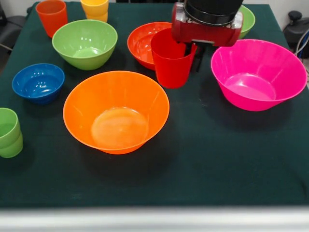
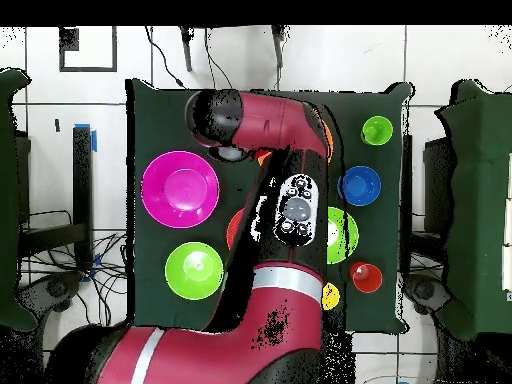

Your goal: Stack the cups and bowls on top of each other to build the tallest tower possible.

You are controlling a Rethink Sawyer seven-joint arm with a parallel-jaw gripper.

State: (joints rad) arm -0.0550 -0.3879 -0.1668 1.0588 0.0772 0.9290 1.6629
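My gripper (image 1: 192, 48) comes down at the back middle of the table and is shut on the right rim of the red cup (image 1: 170, 60), which tilts slightly. The cup is just behind the large orange bowl (image 1: 116, 111), in front of the red-orange bowl (image 1: 141, 42) and left of the large pink bowl (image 1: 258, 72). The small blue bowl (image 1: 38, 82) is at the left. Two nested light green cups (image 1: 9, 133) stand at the left edge. In the overhead view the arm (image 2: 270, 130) hides the gripper, the red cup and the orange bowl.
A light green bowl (image 1: 85, 43) stands back left, with an orange cup (image 1: 51, 17) and yellow cups (image 1: 95, 8) behind it. A second green bowl (image 1: 248, 19) peeks out behind the gripper. The overhead view shows the pink bowl (image 2: 180, 188) and the blue bowl (image 2: 360, 185).
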